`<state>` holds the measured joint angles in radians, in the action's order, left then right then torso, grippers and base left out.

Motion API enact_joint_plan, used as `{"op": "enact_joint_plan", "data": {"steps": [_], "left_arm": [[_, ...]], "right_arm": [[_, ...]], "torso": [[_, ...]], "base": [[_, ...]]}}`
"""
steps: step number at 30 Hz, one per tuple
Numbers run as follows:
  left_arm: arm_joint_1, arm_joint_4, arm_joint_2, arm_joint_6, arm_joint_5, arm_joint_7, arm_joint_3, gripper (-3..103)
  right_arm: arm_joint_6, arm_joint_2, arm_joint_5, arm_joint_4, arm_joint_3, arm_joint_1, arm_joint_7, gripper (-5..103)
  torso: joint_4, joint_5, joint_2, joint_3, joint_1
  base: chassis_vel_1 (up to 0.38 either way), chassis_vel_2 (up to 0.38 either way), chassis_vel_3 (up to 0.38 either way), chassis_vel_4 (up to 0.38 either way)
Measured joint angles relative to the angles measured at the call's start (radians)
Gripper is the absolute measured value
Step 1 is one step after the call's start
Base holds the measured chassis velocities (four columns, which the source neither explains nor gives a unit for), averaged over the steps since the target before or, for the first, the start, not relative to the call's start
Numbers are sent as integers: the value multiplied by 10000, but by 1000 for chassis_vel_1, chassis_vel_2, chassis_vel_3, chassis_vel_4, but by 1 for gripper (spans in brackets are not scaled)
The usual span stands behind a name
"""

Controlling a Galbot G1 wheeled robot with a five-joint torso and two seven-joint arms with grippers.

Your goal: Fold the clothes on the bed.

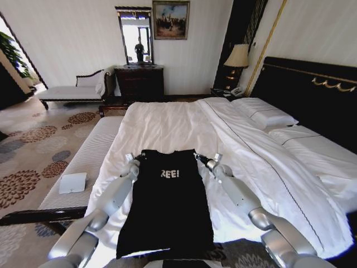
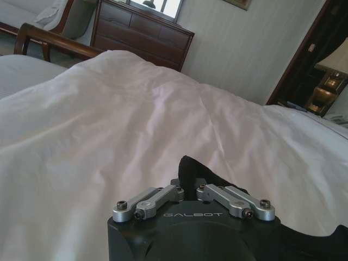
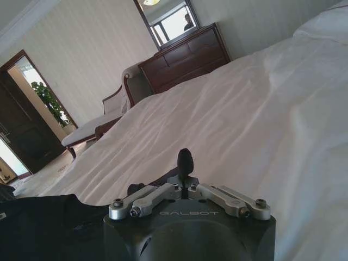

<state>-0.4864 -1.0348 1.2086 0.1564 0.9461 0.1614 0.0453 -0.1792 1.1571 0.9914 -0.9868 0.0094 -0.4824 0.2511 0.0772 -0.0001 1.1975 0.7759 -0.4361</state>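
The clothes, a black T-shirt [image 1: 167, 206] with white lettering, are held up spread open at full width, the near end hanging at the near edge of the bed [image 1: 167, 125]. My left gripper [image 1: 132, 162] is at the shirt's far left corner and my right gripper [image 1: 203, 160] at its far right corner. In the left wrist view the left gripper [image 2: 187, 186] is shut on a fold of black fabric [image 2: 190, 167]. In the right wrist view the right gripper [image 3: 184, 180] is shut on a nub of black fabric [image 3: 185, 159], with more of the shirt [image 3: 49, 223] lying beside it.
Pillows [image 1: 265, 114] and a dark headboard [image 1: 312, 95] are at the right. A white-cushioned bench [image 1: 83, 162] along the bed's left side carries a small white box [image 1: 73, 182]. A dresser [image 1: 139, 82], lamp [image 1: 237, 56] and chaise [image 1: 72, 92] stand against the far wall.
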Motion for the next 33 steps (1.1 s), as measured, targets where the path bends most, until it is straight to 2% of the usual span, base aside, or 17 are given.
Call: {"op": "enact_joint_plan", "data": {"steps": [4,10,14,17,20,33], "left_arm": [[301,67,-140,31,166,-1,-85,4],[1512,983,20,38,332,-227,-608,4],[2338,1913,417,27,293,-467,-936,4],[2614,2288,548,1,253,-602,-1038,4],[3154,3263,881,-119,50,-919,-1123,4],[3863,4924,1803,-485,-586,-1397,-799,4]], "right_arm": [[17,23,36,167,-196,413,-121,0],[237,131,50,1029,-577,1517,-234,0],[502,353,-90,1854,-900,2264,-207,0],[632,519,-188,2258,-1027,2548,-187,0],[749,811,-397,2689,-1275,2907,-178,0],[1040,1306,-973,3607,-1315,3225,-274,0]], "torso": [[-1,0,0,0,0],[-4,0,0,0,-1],[5,1,0,-1,-2],[3,2,-1,-2,-2],[-4,1,-1,0,-3],[1,1,-1,-1,-2]], "base": [[0,0,0,0],[0,0,0,0],[0,0,0,0],[0,0,0,0],[0,0,0,0],[0,0,0,0]]}}
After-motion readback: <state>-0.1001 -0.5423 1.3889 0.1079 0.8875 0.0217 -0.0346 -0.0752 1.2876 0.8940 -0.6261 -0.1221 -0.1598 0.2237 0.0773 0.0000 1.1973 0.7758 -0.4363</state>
